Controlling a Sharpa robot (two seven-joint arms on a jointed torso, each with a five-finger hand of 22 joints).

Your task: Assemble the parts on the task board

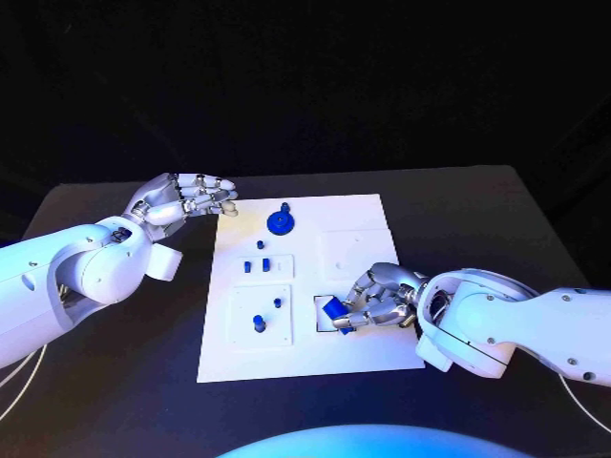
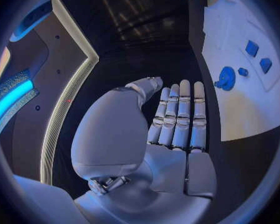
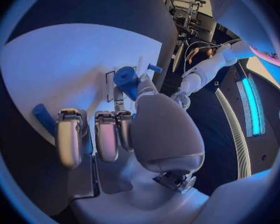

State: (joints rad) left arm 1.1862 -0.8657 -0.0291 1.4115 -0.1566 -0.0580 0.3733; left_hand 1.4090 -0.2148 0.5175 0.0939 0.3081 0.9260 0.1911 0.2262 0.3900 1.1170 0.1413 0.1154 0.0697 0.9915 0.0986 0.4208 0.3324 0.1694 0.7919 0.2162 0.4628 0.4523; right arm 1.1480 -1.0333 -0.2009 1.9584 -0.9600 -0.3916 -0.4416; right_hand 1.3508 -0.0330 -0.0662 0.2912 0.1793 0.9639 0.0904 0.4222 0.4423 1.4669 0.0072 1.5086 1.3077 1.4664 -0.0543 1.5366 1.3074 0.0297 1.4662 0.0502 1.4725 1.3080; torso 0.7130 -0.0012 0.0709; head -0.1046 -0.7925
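Right hand (image 1: 376,298) sits over the near right part of the flat white rectangular task board (image 1: 361,358), fingers curled onto a small blue block-shaped part (image 1: 332,310) beside a dark-outlined square recess (image 1: 325,316). Thumb and fingers look pinched on that part; in the right wrist view (image 3: 118,134) the fingertips close around a blue piece (image 3: 127,78) at the same outlined recess, so it reads as held. Whether the part is seated in the recess or just above it, cannot tell.

Left hand (image 1: 184,198) is off the board's far left corner, over the black tabletop (image 1: 127,382), holding nothing. Left wrist view shows its fingers (image 2: 180,114) laid straight and side by side, thumb set apart, palm empty (image 2: 159,134).

On the board:
- round blue disc-shaped part with a stub (image 1: 281,223) near the far edge, middle; also seen in the left wrist view (image 2: 225,78)
- small blue peg (image 1: 262,245) just nearer than the disc
- two small blue pieces (image 1: 258,264) side by side on a raised white square pad
- two blue pegs, one small and one larger, on the larger white square pad at near left
- blank raised white square (image 1: 355,253) at right, far side of the right hand

Left hand and disc are near but apart.
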